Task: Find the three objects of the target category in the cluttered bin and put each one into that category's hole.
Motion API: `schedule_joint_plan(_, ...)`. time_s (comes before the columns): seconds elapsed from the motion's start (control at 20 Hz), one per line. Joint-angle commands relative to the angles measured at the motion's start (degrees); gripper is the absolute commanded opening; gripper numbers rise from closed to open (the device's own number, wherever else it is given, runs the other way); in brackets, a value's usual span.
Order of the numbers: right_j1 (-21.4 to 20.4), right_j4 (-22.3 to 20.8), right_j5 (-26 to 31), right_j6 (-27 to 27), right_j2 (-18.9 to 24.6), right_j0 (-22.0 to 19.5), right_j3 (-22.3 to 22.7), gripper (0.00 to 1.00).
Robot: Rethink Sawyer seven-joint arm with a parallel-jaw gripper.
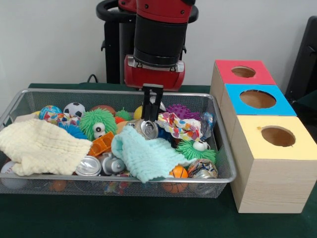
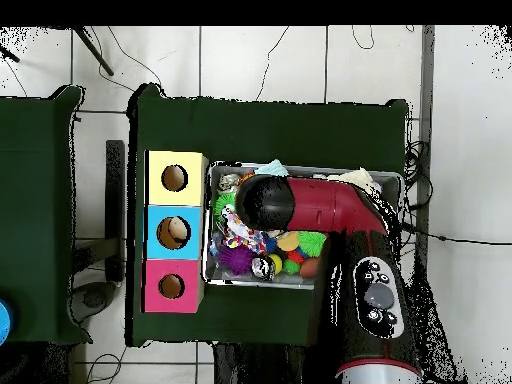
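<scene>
Cans lie scattered through the wire mesh bin [image 1: 225, 163]: one silver can [image 1: 148, 129] sits near the middle, its round top tilted toward the front camera, and the gripper [image 1: 150, 118] is down on it with its dark fingers shut together at the can's top rim. Two more cans [image 1: 89, 166] lie side by side at the bin's front, between a cream cloth [image 1: 39, 146] and a mint-green cloth [image 1: 143, 156]. A crushed printed can [image 1: 202, 169] rests in the front right corner beside a small basketball [image 1: 178, 173]. Green fuzzy balls with googly eyes [image 1: 97, 123] and a soccer ball [image 1: 74, 109] fill the rest. Beside the bin stand three boxes with round holes: red-topped [image 1: 243, 72], blue-topped [image 1: 257, 99] and yellow-topped [image 1: 277, 136]. From overhead, the red arm [image 2: 330, 210] covers most of the bin.
</scene>
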Motion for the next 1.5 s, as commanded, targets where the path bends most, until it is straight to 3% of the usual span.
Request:
schedule_joint_plan(0.05, 2.7, 2.0, 5.5, 4.9, 2.9, -0.8, -3.0, 0.0)
schedule_joint_plan(1.5, -1.4, -0.3, -7.0, 4.4, 3.2, -4.4, 11.1, 0.0)
